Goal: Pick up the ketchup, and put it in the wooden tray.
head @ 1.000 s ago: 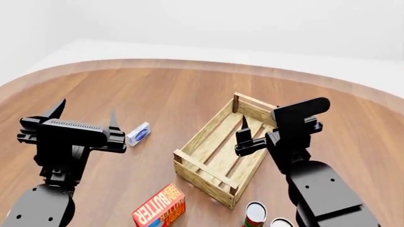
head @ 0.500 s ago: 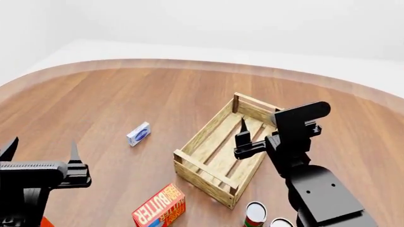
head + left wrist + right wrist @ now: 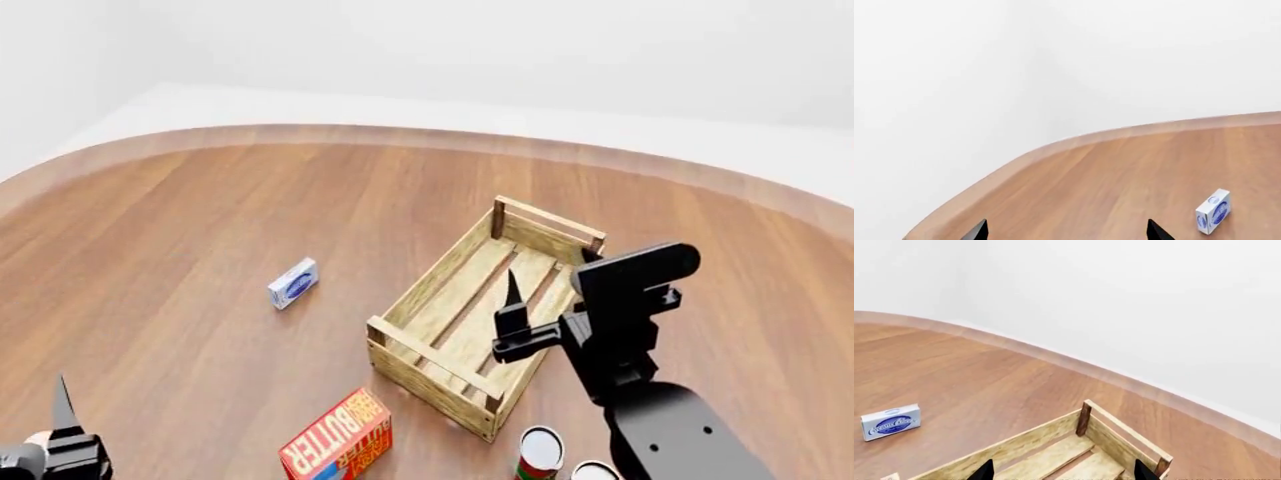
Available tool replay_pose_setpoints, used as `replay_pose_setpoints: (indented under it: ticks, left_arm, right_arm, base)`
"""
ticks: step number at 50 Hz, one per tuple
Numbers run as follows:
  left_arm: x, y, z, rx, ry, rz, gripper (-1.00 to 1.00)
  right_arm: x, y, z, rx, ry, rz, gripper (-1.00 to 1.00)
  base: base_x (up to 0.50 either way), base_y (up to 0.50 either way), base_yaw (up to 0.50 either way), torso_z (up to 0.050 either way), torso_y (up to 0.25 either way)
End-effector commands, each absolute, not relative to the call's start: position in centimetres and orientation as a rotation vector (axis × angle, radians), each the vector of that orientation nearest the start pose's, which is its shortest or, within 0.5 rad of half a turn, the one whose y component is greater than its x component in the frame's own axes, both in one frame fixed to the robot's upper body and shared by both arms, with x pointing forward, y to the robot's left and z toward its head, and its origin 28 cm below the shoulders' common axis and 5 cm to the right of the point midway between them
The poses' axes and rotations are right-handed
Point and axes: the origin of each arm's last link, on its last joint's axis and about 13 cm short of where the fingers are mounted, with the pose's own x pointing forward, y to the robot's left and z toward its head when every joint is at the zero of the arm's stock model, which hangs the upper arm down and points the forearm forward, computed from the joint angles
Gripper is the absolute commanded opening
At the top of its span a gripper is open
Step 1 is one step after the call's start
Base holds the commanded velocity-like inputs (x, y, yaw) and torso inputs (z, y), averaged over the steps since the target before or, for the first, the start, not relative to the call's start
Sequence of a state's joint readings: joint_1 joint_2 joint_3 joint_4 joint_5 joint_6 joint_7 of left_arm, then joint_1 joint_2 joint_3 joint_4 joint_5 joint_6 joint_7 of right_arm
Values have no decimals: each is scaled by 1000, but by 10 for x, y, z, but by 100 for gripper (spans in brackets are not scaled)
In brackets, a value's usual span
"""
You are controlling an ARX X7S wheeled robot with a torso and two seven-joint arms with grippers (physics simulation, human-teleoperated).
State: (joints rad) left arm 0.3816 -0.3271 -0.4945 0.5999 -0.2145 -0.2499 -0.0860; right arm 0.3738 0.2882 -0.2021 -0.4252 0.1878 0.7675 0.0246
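Note:
The wooden tray point(image 3: 441, 275) is a pale slatted crate standing at centre right of the table; its far end shows in the right wrist view point(image 3: 1021, 445). I cannot make out the ketchup in any view. My right gripper point(image 3: 1064, 472) is open and empty and hangs over the tray's right side; one dark fingertip point(image 3: 514, 288) shows in the head view. My left gripper point(image 3: 1067, 232) is open and empty over bare table. In the head view only one of its fingertips point(image 3: 62, 400) shows, at the bottom left corner.
A small blue-and-white box point(image 3: 292, 283) lies left of the tray; it also shows in the left wrist view point(image 3: 1213, 218) and the right wrist view point(image 3: 891, 422). A red butter box point(image 3: 336, 438) and two cans point(image 3: 539, 452) sit near the tray's front end.
My left arm has dropped down and to the left, almost out of the head view. My right gripper has sunk slightly over the tray.

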Motion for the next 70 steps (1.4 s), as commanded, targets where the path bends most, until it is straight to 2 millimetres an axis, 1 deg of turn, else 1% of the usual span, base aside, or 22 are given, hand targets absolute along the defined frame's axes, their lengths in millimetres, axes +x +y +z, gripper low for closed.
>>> replay_pose_setpoints:
  ticks: [1, 8, 28, 32, 43, 51, 56, 70]
  left_arm:
    - [97, 343, 91, 266, -60, 412, 100]
    - [89, 345, 84, 262, -35, 427, 100]
    - [75, 353, 78, 270, -14, 455, 100]
    - [77, 353, 76, 266, -7, 459, 100]
    - [77, 351, 70, 252, 6, 441, 100]
    - [82, 345, 69, 244, 2, 403, 100]
    - [86, 341, 66, 240, 6, 377, 100]
    - [91, 335, 60, 226, 25, 348, 100]
  right_arm:
    - [255, -112, 130, -209, 26, 191, 100]
    - [255, -111, 129, -210, 29, 191, 100]
    - [256, -108, 126, -213, 40, 197, 100]
    - [255, -108, 126, -214, 41, 197, 100]
    - [257, -106, 125, -217, 45, 196, 100]
    - [252, -108, 125, -217, 46, 192, 100]
    - [252, -109, 124, -217, 47, 188, 100]
    - [256, -110, 121, -215, 54, 179, 100]
  base:
    - [0, 0, 0, 0, 0]
    - [0, 0, 0, 0, 0]
    - [0, 0, 0, 0, 0]
    - [0, 0, 0, 0, 0]
    - [0, 0, 0, 0, 0]
    - [0, 0, 0, 0, 0]
    - [0, 0, 0, 0, 0]
    - [0, 0, 0, 0, 0]
